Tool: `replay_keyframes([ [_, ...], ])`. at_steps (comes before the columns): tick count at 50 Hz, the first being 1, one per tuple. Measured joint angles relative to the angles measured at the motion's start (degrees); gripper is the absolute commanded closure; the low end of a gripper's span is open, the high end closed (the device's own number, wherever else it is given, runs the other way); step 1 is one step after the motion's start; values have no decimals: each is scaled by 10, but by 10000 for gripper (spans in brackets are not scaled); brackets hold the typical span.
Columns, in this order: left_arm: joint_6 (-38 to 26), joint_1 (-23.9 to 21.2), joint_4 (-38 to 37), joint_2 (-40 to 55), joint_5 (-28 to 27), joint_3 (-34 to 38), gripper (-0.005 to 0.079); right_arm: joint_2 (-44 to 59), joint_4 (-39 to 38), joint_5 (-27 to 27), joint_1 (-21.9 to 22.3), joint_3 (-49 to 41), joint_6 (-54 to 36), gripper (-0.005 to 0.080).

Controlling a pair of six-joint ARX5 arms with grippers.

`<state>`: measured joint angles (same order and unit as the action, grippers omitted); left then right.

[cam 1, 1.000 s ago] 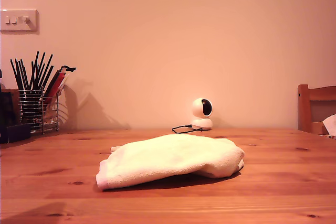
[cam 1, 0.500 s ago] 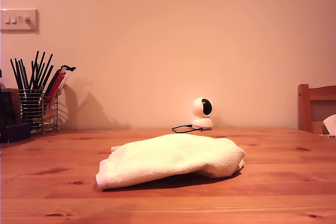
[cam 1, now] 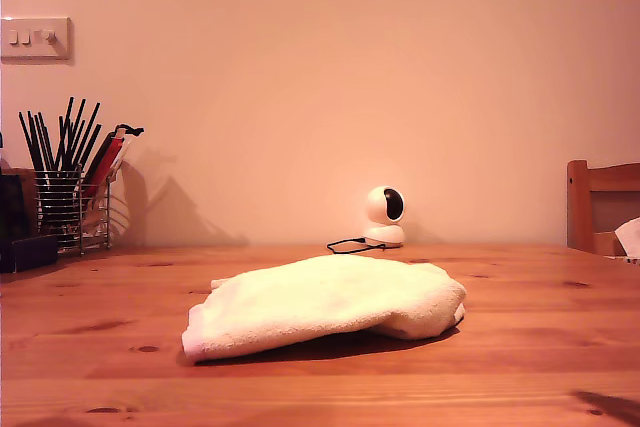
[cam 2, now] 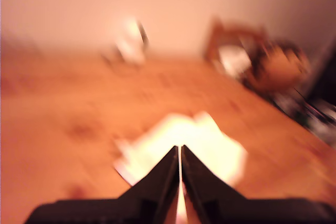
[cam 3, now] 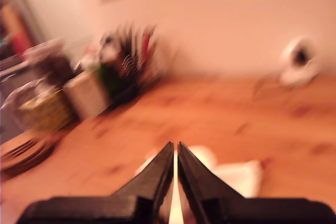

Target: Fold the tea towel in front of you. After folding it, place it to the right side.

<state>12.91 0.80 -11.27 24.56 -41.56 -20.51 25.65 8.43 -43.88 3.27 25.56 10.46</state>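
The tea towel (cam 1: 325,305), cream terry cloth, lies bunched in a loose fold in the middle of the wooden table (cam 1: 530,347). Neither arm shows in the exterior view. The first wrist view is blurred: my first gripper (cam 2: 180,148) is shut with nothing in it, above the table and short of the tea towel (cam 2: 215,142). The second wrist view is blurred too. My second gripper (cam 3: 175,144) is shut and holds nothing, with the tea towel (cam 3: 239,174) low beyond its tips.
A wire holder of dark utensils (cam 1: 70,202) stands at the back on the exterior view's left. A small white camera (cam 1: 384,215) with a black cable sits at the back centre. A wooden chair (cam 1: 602,205) is at the exterior view's right.
The tea towel has not moved. A shadow at the exterior view's lower left has gone, and one now shows at its lower right.
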Motion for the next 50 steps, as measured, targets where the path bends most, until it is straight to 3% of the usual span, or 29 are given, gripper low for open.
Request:
replay_keyframes([
  [9, -62, -5, -33, 158, -68, -77, 764, 123, 3, -84, 0, 54, -1, 763],
  [18, -136, -22, -84, 315, -86, -160, 751, 240, 16, -154, 0, 108, -16, 763],
  [28, -238, -49, -149, 473, -87, -275, 751, 342, 76, -171, -16, 191, -62, 763],
  [35, -301, -65, -180, 568, -77, -350, 734, 401, 138, -139, -40, 248, -98, 763],
  [42, -353, -72, -215, 655, -43, -416, 608, 442, 198, -69, -71, 276, -173, 757],
  [50, -412, -79, -234, 739, -7, -466, 482, 469, 239, 33, -113, 289, -230, 666],
])
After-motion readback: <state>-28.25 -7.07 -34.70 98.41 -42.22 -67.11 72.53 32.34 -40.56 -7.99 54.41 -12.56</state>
